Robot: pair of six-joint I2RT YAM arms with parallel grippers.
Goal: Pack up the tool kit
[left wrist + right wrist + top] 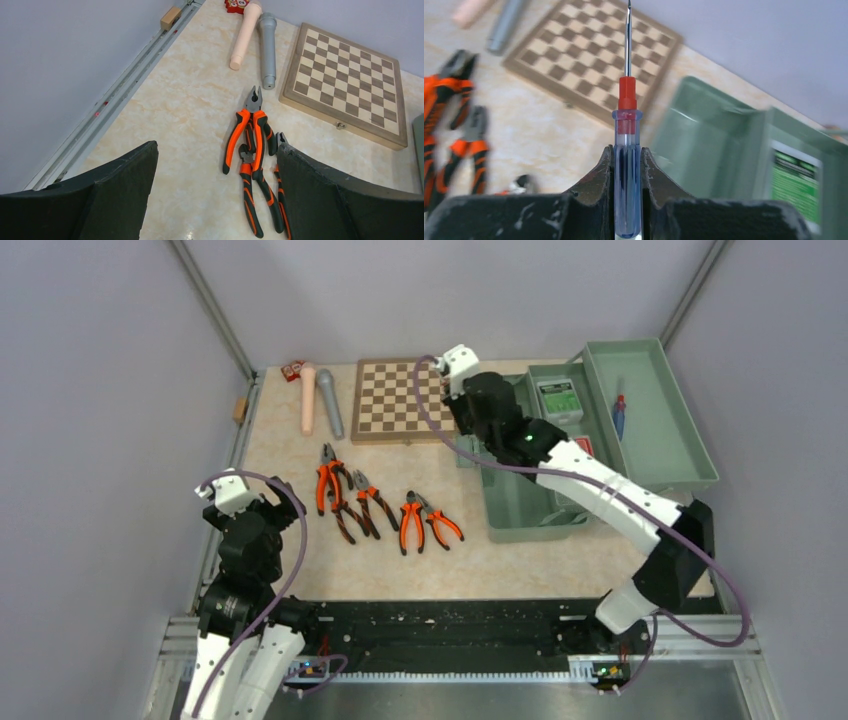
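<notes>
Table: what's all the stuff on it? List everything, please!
Toolbox: one, green, right, open.
Pliers: about five, orange-handled, middle.
Tray screwdriver: one, blue-red, toolbox tray.
Held screwdriver: one, blue-red, right pincer.
Green-label box: one, in toolbox.
Chessboard: one, brown, far middle.
Pink cylinder: one, far left.
Grey cylinder: one, beside it.
Red box: one, far-left corner.
Left pincer: open, left of pliers.
Right pincer: shut on held screwdriver.
</notes>
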